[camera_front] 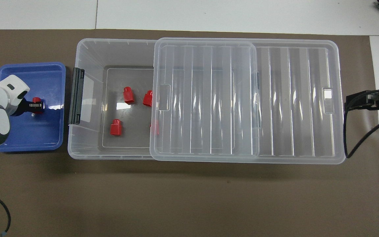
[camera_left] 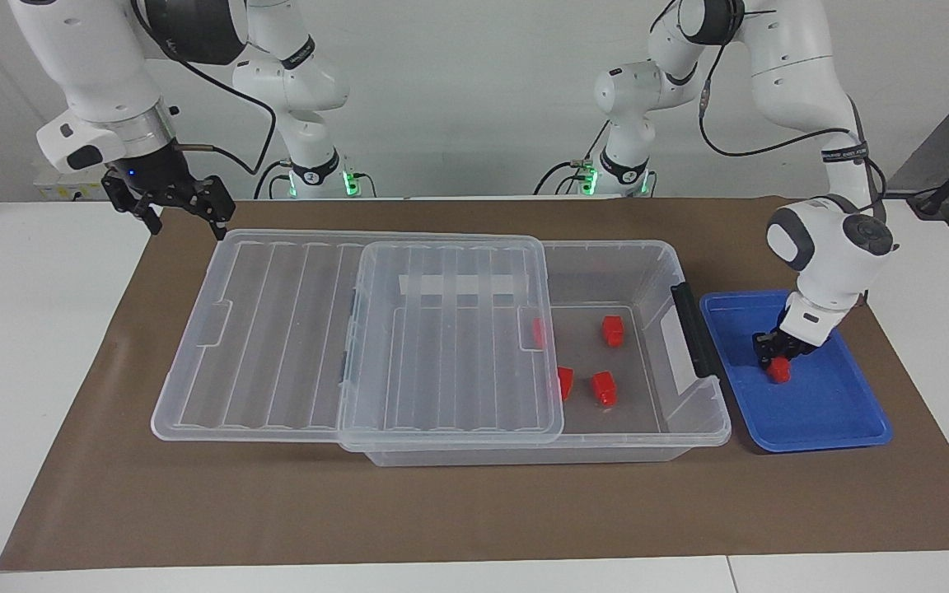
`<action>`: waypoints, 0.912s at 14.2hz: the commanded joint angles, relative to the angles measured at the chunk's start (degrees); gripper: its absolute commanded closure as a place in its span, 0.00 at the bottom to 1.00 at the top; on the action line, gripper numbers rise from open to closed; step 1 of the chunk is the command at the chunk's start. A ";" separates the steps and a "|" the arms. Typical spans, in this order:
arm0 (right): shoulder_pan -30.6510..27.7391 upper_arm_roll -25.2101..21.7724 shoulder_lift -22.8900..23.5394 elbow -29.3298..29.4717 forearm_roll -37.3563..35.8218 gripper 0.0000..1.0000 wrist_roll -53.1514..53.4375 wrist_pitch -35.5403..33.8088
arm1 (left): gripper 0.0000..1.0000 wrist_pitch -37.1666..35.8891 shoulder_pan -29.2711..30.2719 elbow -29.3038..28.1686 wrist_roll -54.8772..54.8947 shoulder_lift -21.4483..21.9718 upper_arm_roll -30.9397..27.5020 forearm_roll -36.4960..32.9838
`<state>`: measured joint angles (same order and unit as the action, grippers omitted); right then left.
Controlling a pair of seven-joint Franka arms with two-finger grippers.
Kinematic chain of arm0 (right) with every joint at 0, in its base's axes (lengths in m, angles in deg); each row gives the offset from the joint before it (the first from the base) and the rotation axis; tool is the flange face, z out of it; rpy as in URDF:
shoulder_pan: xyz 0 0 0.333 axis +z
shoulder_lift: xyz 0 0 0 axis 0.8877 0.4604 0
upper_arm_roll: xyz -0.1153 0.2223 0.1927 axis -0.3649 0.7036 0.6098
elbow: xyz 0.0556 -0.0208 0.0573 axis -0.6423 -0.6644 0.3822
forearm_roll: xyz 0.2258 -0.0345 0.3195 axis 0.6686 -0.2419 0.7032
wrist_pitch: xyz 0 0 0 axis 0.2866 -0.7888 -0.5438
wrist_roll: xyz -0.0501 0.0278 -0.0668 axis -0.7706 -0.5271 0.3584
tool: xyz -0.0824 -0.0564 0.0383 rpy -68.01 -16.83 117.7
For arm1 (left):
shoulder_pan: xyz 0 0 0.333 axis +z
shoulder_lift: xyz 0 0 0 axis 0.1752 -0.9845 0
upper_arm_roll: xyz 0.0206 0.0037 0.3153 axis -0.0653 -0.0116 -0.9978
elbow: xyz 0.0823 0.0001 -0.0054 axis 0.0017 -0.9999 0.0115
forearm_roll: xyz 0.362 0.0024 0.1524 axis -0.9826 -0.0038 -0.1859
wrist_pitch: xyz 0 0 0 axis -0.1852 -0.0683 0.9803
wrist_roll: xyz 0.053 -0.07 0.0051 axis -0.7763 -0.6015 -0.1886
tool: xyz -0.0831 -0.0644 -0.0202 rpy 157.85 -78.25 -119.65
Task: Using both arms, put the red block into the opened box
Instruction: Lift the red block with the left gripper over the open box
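Starting nearest us, our left claw [camera_left: 778, 356] is down in the blue tray [camera_left: 829, 412] at the box's nine o'clock in the overhead view, clamped on the red block [camera_left: 779, 371], which rests on the tray floor. At the box's three o'clock our right claw [camera_left: 168, 206] hangs with fingers apart over the bench [camera_left: 46, 329], waiting. The lid [camera_front: 242, 98] is slid aside and four red blocks [camera_front: 115, 127] lie in the clear storage box [camera_front: 87, 144]. We judge lifting, carrying and dropping remain.
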<state>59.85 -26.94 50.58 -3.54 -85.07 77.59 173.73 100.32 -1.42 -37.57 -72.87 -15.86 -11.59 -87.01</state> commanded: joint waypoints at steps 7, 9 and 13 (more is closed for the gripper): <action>1.51 0.39 -0.08 0.59 0.55 0.00 1.09 -1.44 | 1.00 -39.85 -2.51 24.68 -14.12 3.65 2.10 4.98; 1.51 0.39 -0.17 0.50 0.55 0.00 1.09 -1.53 | 1.00 -40.67 -5.49 25.05 -24.31 5.41 3.42 5.95; 1.51 0.39 -0.26 0.24 0.73 0.00 1.09 -1.44 | 1.00 -40.32 -14.19 25.22 -40.75 5.42 3.42 6.13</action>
<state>61.61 -26.86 50.61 -3.17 -84.73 77.60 172.90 60.74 -12.46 -12.86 -107.17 -9.96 -7.24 -81.70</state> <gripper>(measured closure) 0.000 0.643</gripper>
